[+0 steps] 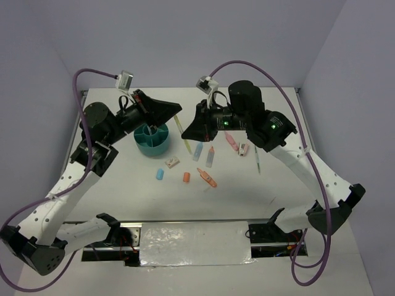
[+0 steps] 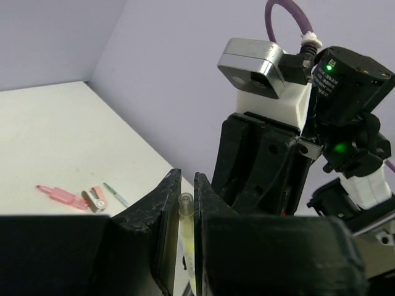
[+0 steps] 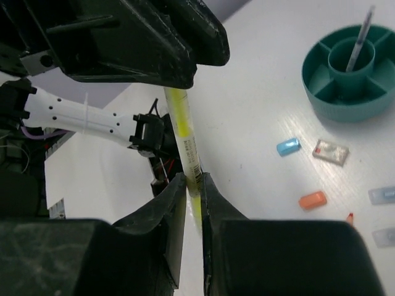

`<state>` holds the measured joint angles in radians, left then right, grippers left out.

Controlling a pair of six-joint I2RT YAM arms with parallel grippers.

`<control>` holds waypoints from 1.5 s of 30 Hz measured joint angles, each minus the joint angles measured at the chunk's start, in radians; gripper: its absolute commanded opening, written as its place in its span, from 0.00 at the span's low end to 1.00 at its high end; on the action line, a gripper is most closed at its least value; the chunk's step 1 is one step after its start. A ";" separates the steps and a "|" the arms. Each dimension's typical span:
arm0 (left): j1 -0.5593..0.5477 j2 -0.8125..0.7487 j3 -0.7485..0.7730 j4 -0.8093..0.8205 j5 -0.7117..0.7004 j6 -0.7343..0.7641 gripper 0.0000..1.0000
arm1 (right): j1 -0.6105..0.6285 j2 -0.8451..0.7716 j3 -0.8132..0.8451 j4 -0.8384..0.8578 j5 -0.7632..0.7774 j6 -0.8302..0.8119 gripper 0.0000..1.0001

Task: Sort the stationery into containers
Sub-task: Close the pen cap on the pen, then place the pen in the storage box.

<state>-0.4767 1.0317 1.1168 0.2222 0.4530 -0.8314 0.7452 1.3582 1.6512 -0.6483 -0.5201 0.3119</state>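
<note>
Both arms meet just to the right of the teal organizer [image 1: 151,150], and between them we have a yellow pen [image 1: 186,143]. The left gripper [image 2: 185,185] is clamped on one end of it. In the left wrist view the barrel runs straight down between the two black fingers, with its tip poking out at the top. The right gripper [image 3: 192,180] pinches the same pen further along the barrel, jaws tight on it. From the right wrist view we see the left arm's fingers gripping the far end. So the pen is up off the table, tilted, held by both claws at once, just beside the organizer's right rim.

Inside the organizer a thin pen [image 3: 358,44] leans in the centre cup.

On the table on the near side of the organizer we spot the whitish-tan piece [image 1: 172,163]. The blue eraser [image 1: 159,175] and the orange eraser [image 1: 186,177] lie a little further off, and the orange marker [image 1: 207,177] sits beyond them to the right. To the organizer's right lie a blue marker [image 1: 198,150] and an orange-tipped marker [image 1: 210,157], side by side. Further right is the pink marker [image 1: 231,142]. The green pen [image 1: 257,159] lies farthest from the organizer.
</note>
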 measured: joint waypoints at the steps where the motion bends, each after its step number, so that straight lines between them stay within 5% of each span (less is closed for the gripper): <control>1: -0.005 0.010 0.045 -0.055 -0.016 0.024 0.00 | -0.006 -0.001 -0.011 0.032 -0.019 -0.006 0.47; 4: -0.020 0.050 0.187 -0.245 -0.059 0.107 0.00 | -0.025 -0.019 -0.077 0.203 -0.023 -0.008 0.73; 13: 0.072 0.198 0.383 -0.524 -0.322 0.265 0.00 | -0.115 -0.189 -0.258 0.331 0.089 -0.025 0.84; 24: 0.148 0.375 0.138 -0.314 -0.744 0.471 0.00 | -0.186 -0.472 -0.456 0.242 0.203 -0.018 0.85; 38: 0.237 0.487 0.095 -0.108 -0.764 0.519 0.00 | -0.185 -0.558 -0.466 0.097 0.218 -0.014 0.85; 41: 0.237 0.500 0.072 -0.079 -0.756 0.518 0.10 | -0.185 -0.557 -0.471 0.095 0.218 -0.013 0.85; 44: 0.238 0.509 0.032 -0.068 -0.742 0.515 0.31 | -0.185 -0.557 -0.482 0.093 0.217 -0.013 0.85; 45: 0.238 0.511 0.021 -0.069 -0.736 0.511 0.45 | -0.185 -0.555 -0.482 0.094 0.217 -0.013 0.85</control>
<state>-0.2386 1.5429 1.1374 0.1532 -0.2829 -0.3206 0.5602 0.8028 1.1690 -0.5545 -0.3027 0.2989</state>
